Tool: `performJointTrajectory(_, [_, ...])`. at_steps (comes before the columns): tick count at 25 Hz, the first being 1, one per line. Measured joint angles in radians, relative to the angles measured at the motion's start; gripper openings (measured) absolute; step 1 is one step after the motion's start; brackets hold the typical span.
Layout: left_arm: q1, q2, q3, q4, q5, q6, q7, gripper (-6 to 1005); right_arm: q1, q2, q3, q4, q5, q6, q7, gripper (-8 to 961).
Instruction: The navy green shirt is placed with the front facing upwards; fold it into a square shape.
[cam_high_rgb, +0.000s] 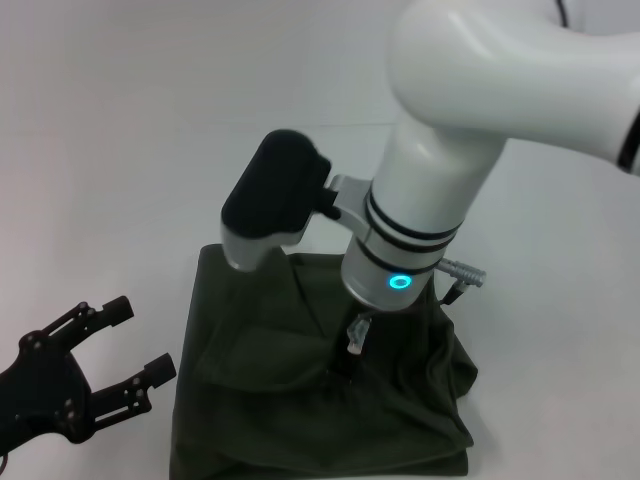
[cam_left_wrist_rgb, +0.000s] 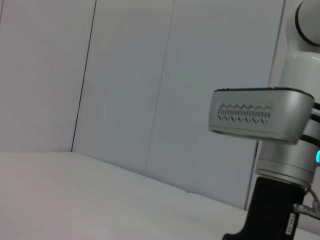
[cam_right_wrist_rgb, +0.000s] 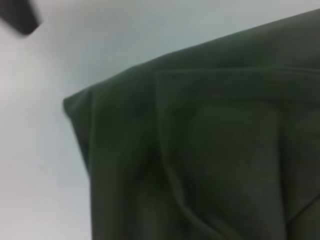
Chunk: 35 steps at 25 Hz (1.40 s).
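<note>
The shirt (cam_high_rgb: 300, 400) lies on the white table (cam_high_rgb: 120, 120), already bundled into a rough, lumpy square. It looks soft and limp, so it would sag unless taken by a doubled edge or corner. The right gripper (cam_high_rgb: 345, 365) is down on its middle; its jaws are hidden, so I cannot tell their state. The left gripper (cam_high_rgb: 135, 345) waits just beside the shirt's left edge, jaws wide. Nothing else crowds it.

Folded navy green shirt (cam_high_rgb: 300, 400) lies on table (cam_high_rgb: 120, 130), at near edge, about mid-width. Right gripper (cam_high_rgb: 345, 365) down on shirt's middle. Left gripper (cam_high_rgb: 125, 345) beside shirt's left edge, apart.
</note>
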Motion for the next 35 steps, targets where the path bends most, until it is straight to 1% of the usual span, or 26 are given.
performJointTrajectory(9, [-0.003, 0.002, 0.005, -0.010, 0.000, 0.000, 0.000, 903, -0.115, -0.008, 0.127, -0.090, -0.011, -0.005, 0.086, 39])
performJointTrajectory(16, [-0.004, 0.000, 0.006, -0.010, 0.000, -0.001, 0.001, 903, -0.241, -0.008, 0.274, -0.156, -0.011, -0.004, 0.105, 39])
performJointTrajectory(19, [-0.004, -0.001, 0.006, -0.010, 0.000, -0.001, 0.001, 903, -0.281, -0.008, 0.331, -0.171, -0.010, 0.017, 0.105, 40])
performJointTrajectory(27, [-0.004, -0.002, 0.006, -0.022, -0.007, -0.001, 0.002, 903, -0.329, -0.008, 0.450, -0.158, 0.021, 0.057, 0.115, 40])
performJointTrajectory(35, [-0.008, -0.002, 0.003, -0.039, -0.008, 0.000, 0.027, 904, -0.368, -0.009, 0.547, -0.048, 0.128, 0.093, 0.108, 40])
